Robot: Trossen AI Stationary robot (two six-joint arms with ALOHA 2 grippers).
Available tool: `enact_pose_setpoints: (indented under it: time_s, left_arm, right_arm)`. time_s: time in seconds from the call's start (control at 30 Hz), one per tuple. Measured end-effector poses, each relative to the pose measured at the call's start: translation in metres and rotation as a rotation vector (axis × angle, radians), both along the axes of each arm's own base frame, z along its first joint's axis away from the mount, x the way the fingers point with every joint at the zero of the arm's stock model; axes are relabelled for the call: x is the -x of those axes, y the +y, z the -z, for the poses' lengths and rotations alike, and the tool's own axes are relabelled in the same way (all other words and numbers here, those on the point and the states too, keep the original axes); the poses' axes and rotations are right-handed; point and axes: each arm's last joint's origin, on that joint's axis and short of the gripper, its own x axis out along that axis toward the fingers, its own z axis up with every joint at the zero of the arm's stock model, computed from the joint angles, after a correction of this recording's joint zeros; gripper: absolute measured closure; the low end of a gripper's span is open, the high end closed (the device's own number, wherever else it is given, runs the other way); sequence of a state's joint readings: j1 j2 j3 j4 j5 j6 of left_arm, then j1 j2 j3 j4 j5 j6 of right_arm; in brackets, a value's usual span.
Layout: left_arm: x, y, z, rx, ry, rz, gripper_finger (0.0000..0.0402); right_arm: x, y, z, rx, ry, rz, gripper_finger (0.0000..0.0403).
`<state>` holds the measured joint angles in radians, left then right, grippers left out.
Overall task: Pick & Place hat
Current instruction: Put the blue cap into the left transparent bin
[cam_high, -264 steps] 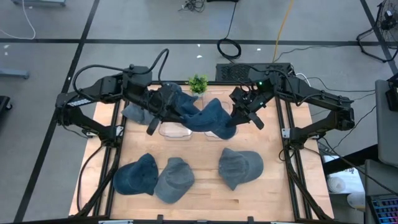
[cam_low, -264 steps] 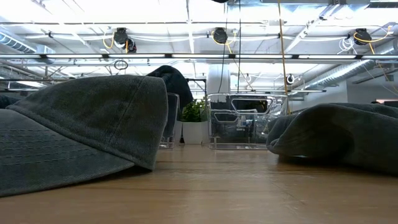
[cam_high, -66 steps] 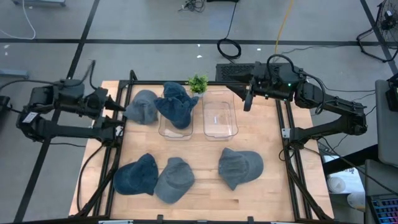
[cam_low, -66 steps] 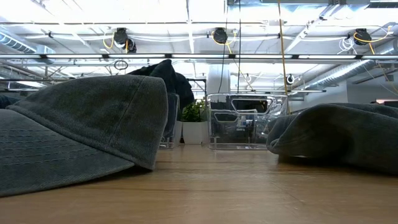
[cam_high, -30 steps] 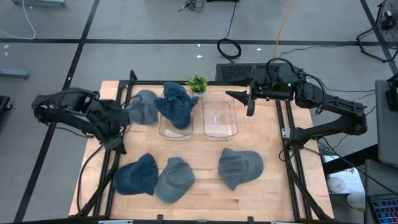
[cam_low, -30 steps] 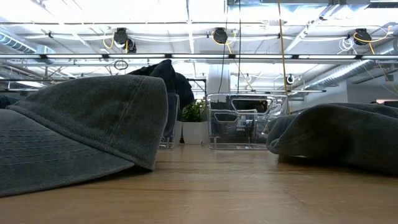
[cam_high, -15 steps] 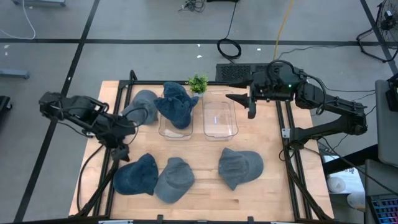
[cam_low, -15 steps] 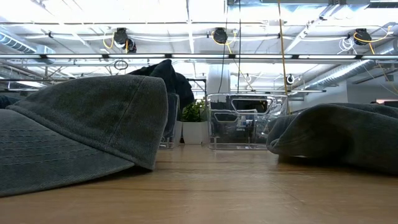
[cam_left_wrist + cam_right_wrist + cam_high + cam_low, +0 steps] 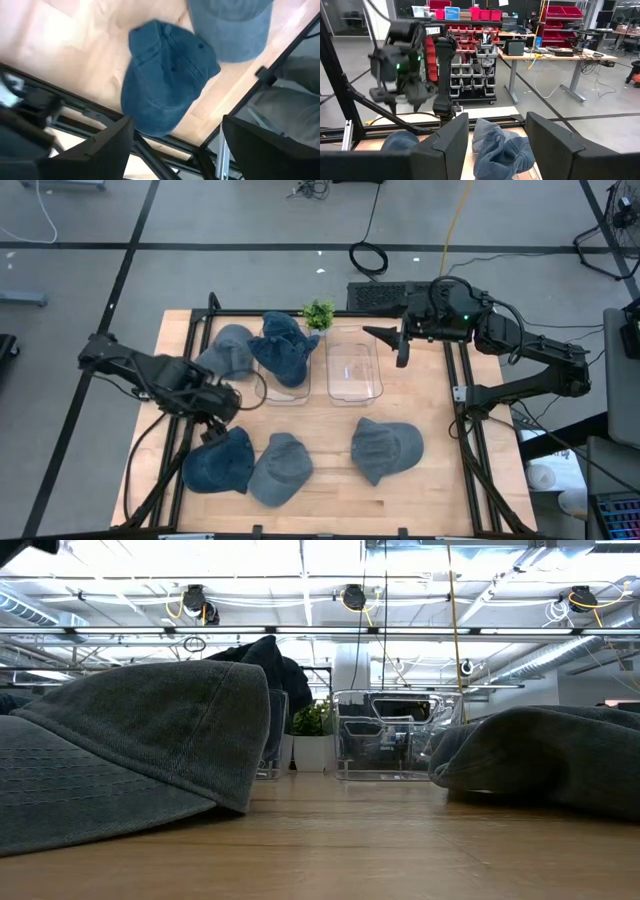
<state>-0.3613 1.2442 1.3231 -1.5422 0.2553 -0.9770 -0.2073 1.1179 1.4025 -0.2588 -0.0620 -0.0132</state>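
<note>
Reaching for the next hat.
Left claw hangs released above the dark blue hat at the desk's front-left corner; descent and clenching seem next. Right claw waits released by the empty bin.

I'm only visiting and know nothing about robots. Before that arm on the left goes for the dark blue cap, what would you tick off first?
1. Left gripper open: ok, the left wrist view shows its fingers spread.
2. Left gripper above the dark blue denim cap: ok.
3. Cap free of its neighbour: not ok, the grey-blue cap touches it.
4. Right-hand clear plastic bin has room: ok.
5. Right gripper out of the way: ok, near the table's far edge.
</note>
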Motion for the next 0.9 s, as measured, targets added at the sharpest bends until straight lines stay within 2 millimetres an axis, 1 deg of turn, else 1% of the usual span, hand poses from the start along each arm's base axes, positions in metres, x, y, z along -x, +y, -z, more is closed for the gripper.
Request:
enact_pose_setpoints:
  time_s: [0.1,0.23,0.3,0.5,0.7,0.9]
  left_arm:
    - [-0.004,-0.004,0.022,-0.009,0.059,-0.017,0.0089]
    - [0.001,-0.008,0.050,-0.044,0.155,-0.067,0.0096]
    - [0.002,-0.010,0.062,-0.057,0.174,-0.092,0.0099]
    - [-0.001,-0.018,0.090,-0.045,0.125,-0.118,0.0094]
    - [0.005,-0.018,0.116,-0.058,0.166,-0.150,0.0080]
    - [0.006,-0.019,0.141,0.011,0.139,-0.145,0.0084]
  right_arm:
    - [0.000,0.000,0.000,-0.001,0.000,-0.002,0.0218]
    - [0.000,0.001,0.000,-0.002,0.000,-0.018,0.0218]
    - [0.000,0.001,0.000,0.003,0.001,-0.018,0.0218]
    - [0.000,0.001,0.000,0.029,0.006,-0.020,0.0218]
    - [0.000,0.001,0.000,0.027,0.006,-0.019,0.0218]
    - [0.000,0.000,0.000,0.035,0.007,-0.015,0.0218]
